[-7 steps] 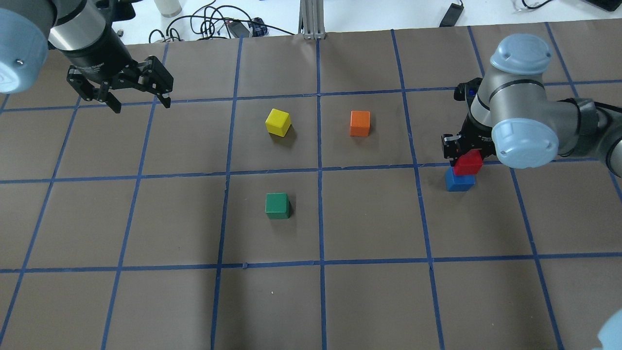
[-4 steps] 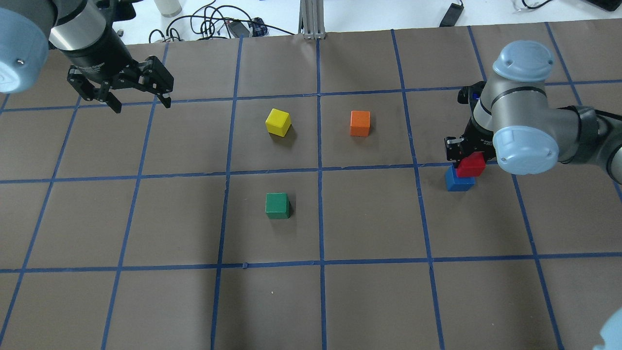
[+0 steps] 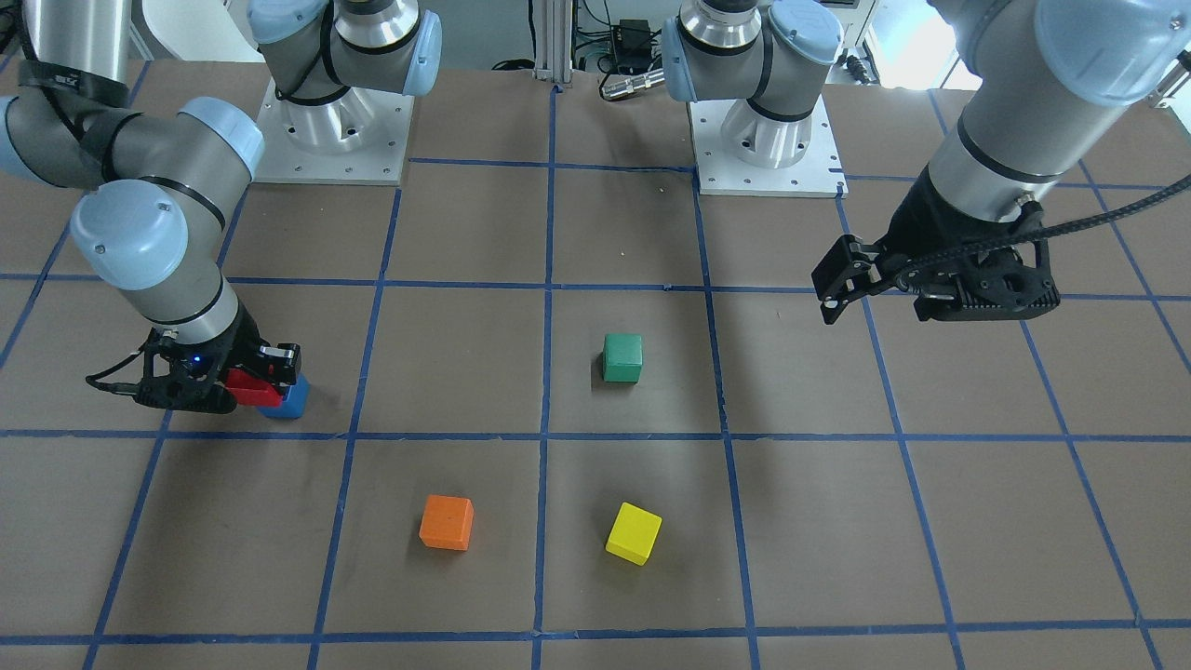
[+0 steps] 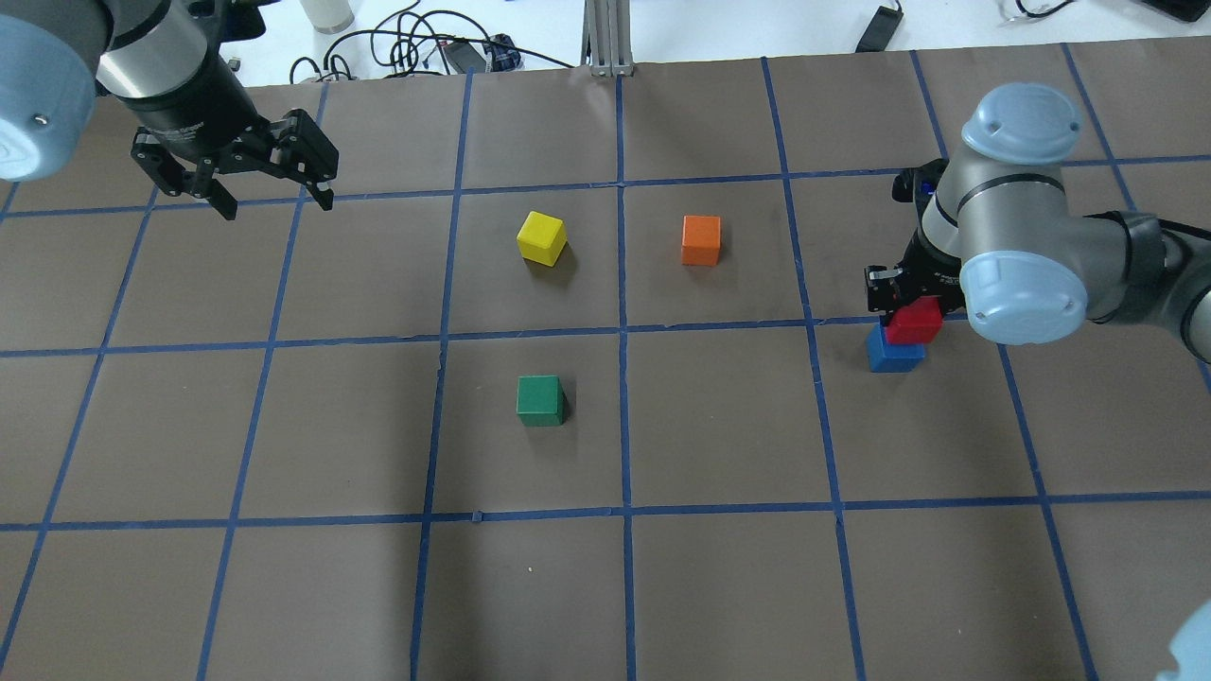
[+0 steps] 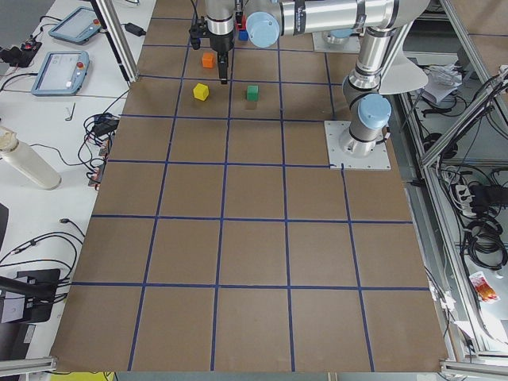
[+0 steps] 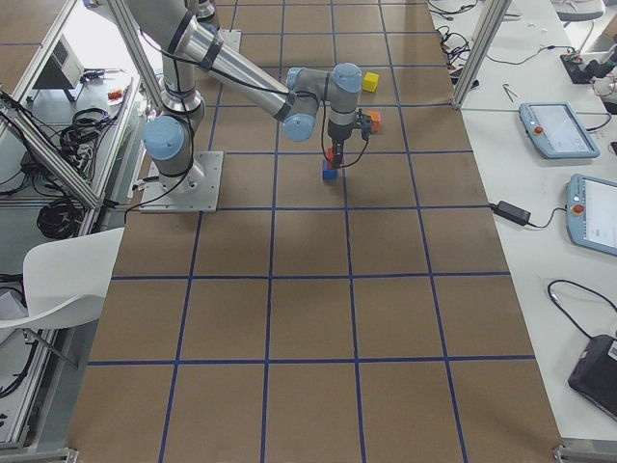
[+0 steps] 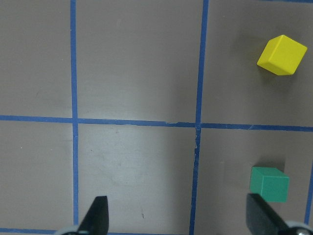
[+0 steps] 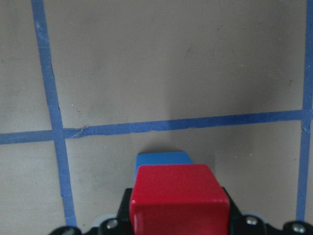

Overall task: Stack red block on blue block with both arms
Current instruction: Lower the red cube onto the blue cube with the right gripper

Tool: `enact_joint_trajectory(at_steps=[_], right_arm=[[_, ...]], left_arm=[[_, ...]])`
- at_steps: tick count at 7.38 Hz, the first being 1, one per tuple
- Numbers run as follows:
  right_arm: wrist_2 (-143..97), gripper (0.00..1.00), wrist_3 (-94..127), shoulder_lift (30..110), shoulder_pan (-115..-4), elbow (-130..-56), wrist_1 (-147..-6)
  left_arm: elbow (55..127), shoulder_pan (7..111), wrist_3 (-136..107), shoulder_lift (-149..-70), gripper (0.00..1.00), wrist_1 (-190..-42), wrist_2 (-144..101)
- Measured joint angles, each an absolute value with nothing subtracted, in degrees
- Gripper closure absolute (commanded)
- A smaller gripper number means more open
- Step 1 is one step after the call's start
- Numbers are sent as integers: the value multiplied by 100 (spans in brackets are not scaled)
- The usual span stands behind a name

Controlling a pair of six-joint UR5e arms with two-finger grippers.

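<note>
Surface: the tabletop [image 4: 719, 435] is covered in brown paper and split into squares by a blue tape grid [image 4: 622, 426]. The paper is scuffed, with a few seams. Both arms bolt to silver base plates [image 3: 330, 149] on the robot's edge.

Room: past the far edge there's a white bench with a tangle of black cables [image 4: 407, 43] and an aluminium post [image 4: 605, 38]. Two teach pendants [image 6: 559, 130] lie on the white bench past the far edge. A white chair [image 6: 58, 280] stands behind the robot.

Writing: there's small white print on the black collar [image 4: 184, 128] above the left jaws, too small to read. Pendant screens are unreadable too.

Task items: the right gripper [image 4: 911, 312] is low over the tabletop, jaws pinching the red block [image 4: 914, 323]. Red sits over the blue block [image 4: 894, 357], offset slightly toward the far side in the overhead view. Can't tell whether the two faces touch. Blue is on the tabletop in the robot's right half, just on the robot's side of a cross tape line. In the right wrist view, red fills the bottom centre and a strip of blue's top shows beyond it.

The left gripper [image 4: 276, 205] is held high over the far-left squares, jaws spread wide.

Others: the yellow cube [image 4: 542, 236] and orange cube [image 4: 701, 239] sit in adjacent centre squares. The green cube [image 4: 540, 400] is a square nearer the robot than yellow. All three are well apart from the red/blue pair.
</note>
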State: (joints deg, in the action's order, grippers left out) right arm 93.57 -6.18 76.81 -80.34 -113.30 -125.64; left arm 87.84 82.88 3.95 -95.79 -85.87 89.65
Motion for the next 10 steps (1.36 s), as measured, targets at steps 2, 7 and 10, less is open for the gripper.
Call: enact_joint_trajectory(at_steps=[2,7,10], right_arm=[[9310,100,-639,7681,-8033,-11381,-12550],[9308,52,-704,7697,-8028,-11414,-12577],[9310,25,-711,7687,-8026,-11424,-12577]], left_arm=[[8751,8287,395,-9601,0,-8592,8965],[8753,8288,396,-9615,0,-8590,8965],[8760,8288,396,-9615,0,-8587,8965]])
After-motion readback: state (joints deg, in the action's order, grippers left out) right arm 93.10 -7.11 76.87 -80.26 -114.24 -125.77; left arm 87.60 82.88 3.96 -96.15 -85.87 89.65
